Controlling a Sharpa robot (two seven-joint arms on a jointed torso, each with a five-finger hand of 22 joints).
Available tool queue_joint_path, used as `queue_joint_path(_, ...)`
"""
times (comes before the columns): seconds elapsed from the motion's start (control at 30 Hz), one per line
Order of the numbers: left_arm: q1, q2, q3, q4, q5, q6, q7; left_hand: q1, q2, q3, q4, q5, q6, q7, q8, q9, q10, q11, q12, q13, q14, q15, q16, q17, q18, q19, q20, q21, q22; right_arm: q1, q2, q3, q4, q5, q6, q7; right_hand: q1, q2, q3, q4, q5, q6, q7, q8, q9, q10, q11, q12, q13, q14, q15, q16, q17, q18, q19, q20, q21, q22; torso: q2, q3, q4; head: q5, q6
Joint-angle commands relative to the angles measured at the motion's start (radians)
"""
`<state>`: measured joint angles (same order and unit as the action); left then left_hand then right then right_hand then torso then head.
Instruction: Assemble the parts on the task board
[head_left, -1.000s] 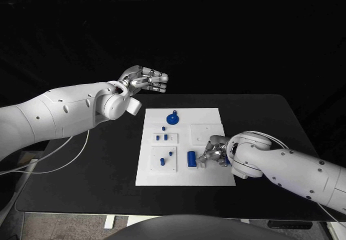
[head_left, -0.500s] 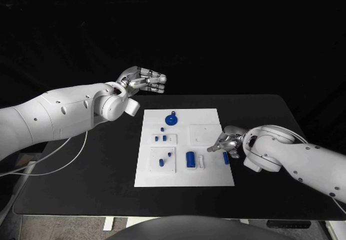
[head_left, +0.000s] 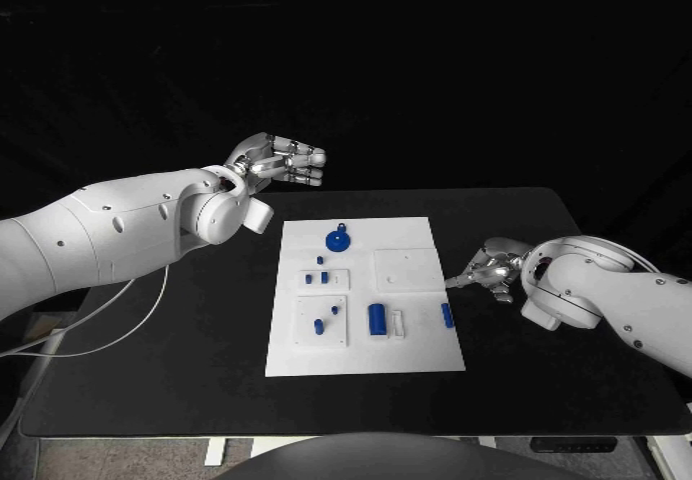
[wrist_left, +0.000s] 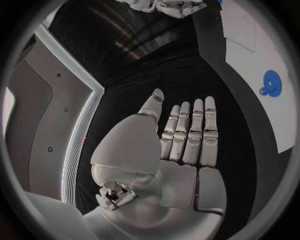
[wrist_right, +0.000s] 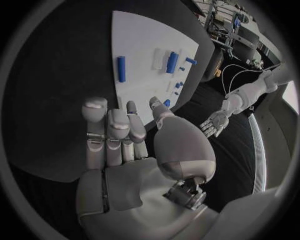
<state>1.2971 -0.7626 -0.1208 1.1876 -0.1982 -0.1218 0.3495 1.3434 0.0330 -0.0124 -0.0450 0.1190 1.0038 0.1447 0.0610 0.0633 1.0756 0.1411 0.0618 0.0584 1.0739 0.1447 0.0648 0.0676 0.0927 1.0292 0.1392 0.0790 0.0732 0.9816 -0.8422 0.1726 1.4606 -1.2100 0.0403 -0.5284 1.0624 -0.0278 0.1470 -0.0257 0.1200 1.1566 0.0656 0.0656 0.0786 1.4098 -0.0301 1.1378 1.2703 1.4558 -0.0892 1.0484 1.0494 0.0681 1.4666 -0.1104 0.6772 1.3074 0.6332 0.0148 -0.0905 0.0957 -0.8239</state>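
The white task board (head_left: 418, 350) lies in the middle of the table. On it are a round blue part with a knob (head_left: 338, 238), several small blue pegs (head_left: 325, 276), a blue cylinder (head_left: 378, 319) and a longer blue peg (head_left: 447, 315) lying flat near the board's right edge. My right hand (head_left: 493, 268) hovers just off that edge, fingers apart and empty (wrist_right: 125, 145). The same peg (wrist_right: 121, 68) lies on the board beyond its fingertips. My left hand (head_left: 281, 160) is raised beyond the table's back left, fingers stretched out, holding nothing (wrist_left: 181, 145).
The black table (head_left: 173, 330) has bare surface on both sides of the board. A small white piece (head_left: 400, 322) lies beside the blue cylinder. White raised blocks (head_left: 404, 268) sit on the board.
My right hand has drawn back to the right off the board. The left hand has barely moved.
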Motion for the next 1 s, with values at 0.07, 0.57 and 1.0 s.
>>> queue_joint_path(0.07,0.000,0.000,0.000,0.002,-0.001,0.000,0.020,-0.003,0.003,-0.004,0.006,0.005,0.004,0.005,0.002,0.001,0.010,0.000,-0.003,0.001,0.008,0.001,-0.004,0.000,-0.016,-0.005,-0.004,-0.004,0.001,-0.001,-0.004,0.002,-0.011,-0.058,0.095,-0.063,0.002,-0.011,0.004,0.005,-0.001,-0.005,0.000,-0.002,-0.001,-0.001,0.008,-0.003,-0.001,0.000,0.006,0.005,0.000,-0.008,0.048,0.005,0.002,0.080,0.000,-0.0004,-0.0013,0.001,-0.001)
queue_joint_path(0.57,0.000,0.002,0.000,0.003,-0.001,0.004,0.019,-0.005,0.001,-0.009,0.006,0.005,0.002,0.005,0.002,0.001,0.007,0.000,-0.003,0.001,0.006,0.002,-0.004,0.000,-0.017,-0.008,-0.004,-0.005,0.000,-0.027,0.032,-0.003,-0.056,-0.039,0.094,-0.101,-0.043,-0.049,0.021,0.086,-0.070,-0.039,0.008,-0.002,0.000,-0.005,0.012,-0.004,-0.004,-0.001,0.007,0.002,-0.001,-0.006,0.048,0.005,-0.002,0.078,0.000,-0.0007,0.0039,0.001,-0.001)
queue_joint_path(1.0,0.000,0.003,0.000,0.001,-0.001,0.005,0.017,-0.005,0.001,-0.009,0.006,0.005,0.002,0.005,0.002,0.001,0.007,0.000,-0.003,0.001,0.006,0.002,-0.004,0.000,-0.017,-0.008,-0.004,-0.005,0.000,-0.046,0.071,-0.007,-0.073,-0.024,0.114,-0.089,-0.028,-0.078,0.032,0.122,-0.071,-0.042,0.008,-0.001,-0.001,-0.005,0.012,-0.003,-0.001,-0.001,0.006,0.000,0.003,-0.008,0.049,0.004,-0.003,0.079,0.001,-0.0016,0.0034,0.004,-0.005)
